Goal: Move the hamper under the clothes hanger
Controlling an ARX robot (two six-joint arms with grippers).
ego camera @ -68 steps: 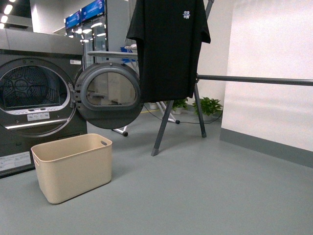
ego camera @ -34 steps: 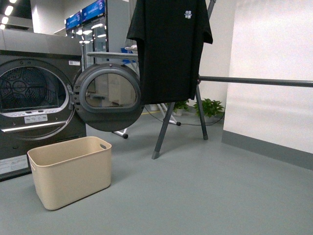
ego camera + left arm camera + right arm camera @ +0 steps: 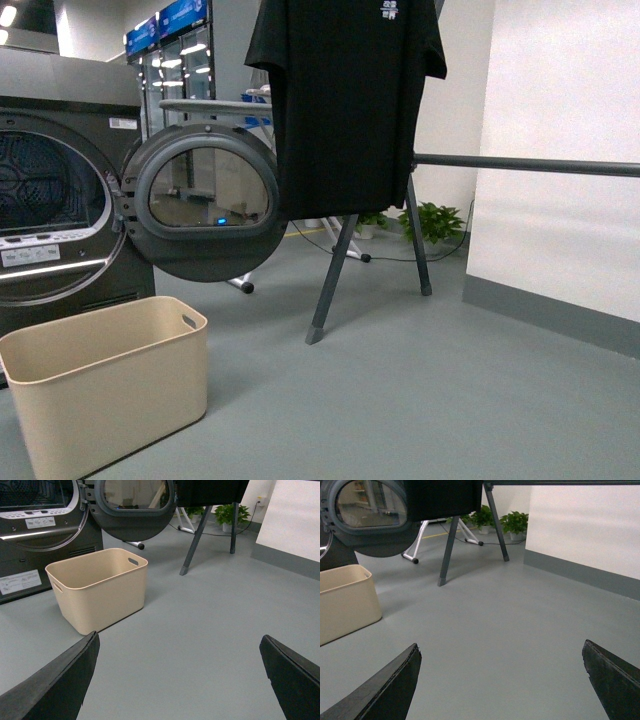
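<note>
Both jaws spread, empty; hamper (image 3: 110, 400) upright, long axis angled toward clothes hanger (image 3: 520, 163)

Smooth matt plastic hamper (image 3: 105, 385)

Front view looks low across the floor (image 3: 420, 400); both wrist views tilt down forward; all share hamper (image 3: 100, 390) and hanger (image 3: 330, 280).
</note>
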